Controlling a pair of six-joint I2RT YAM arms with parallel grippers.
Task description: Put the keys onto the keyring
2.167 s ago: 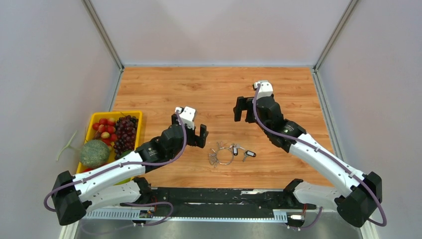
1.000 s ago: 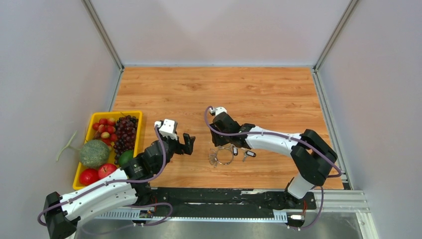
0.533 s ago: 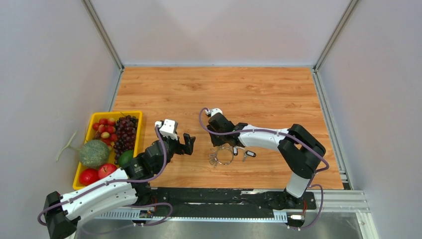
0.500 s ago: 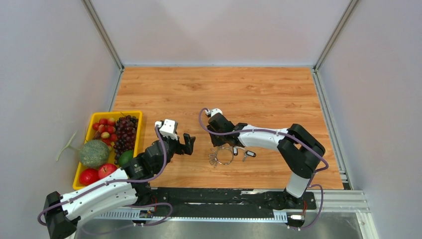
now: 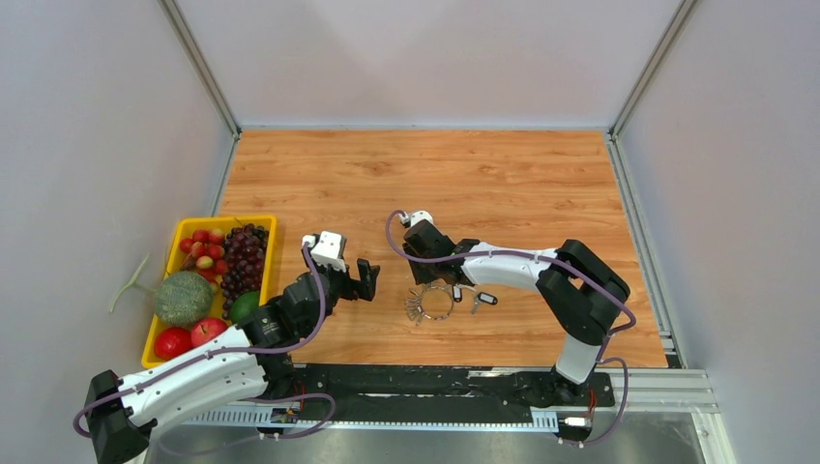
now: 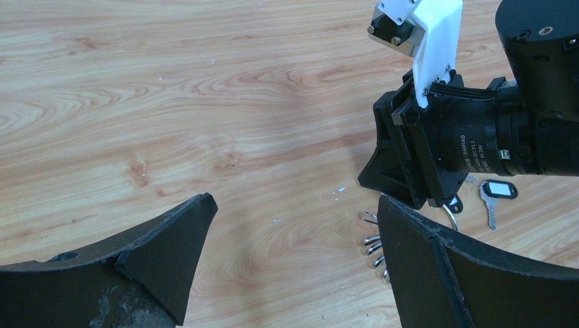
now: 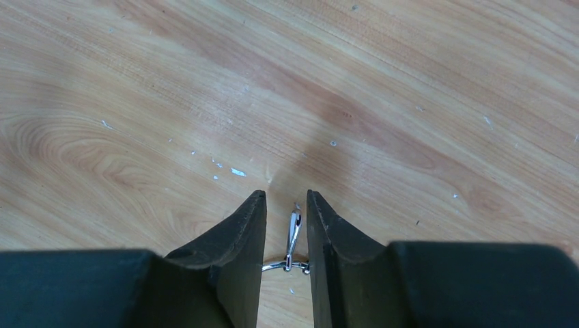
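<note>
Right jaws narrower around thin silver keyring (image 7: 294, 232), grip unclear; left jaws wide, empty.

Wooden bench (image 5: 425, 184), bearing keyring (image 5: 432, 302) at tips of right pincer (image 5: 424, 277), two black-headed keys (image 5: 486, 299) just right of that pincer, yellow fruit tray (image 5: 182, 228) well left of left pincer (image 5: 366, 280).

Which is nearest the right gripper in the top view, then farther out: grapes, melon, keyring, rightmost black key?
1. keyring, right beside the right gripper, on the near side.
2. rightmost black key, off to its right.
3. grapes, in the yellow tray at left.
4. melon, farther left still.
</note>
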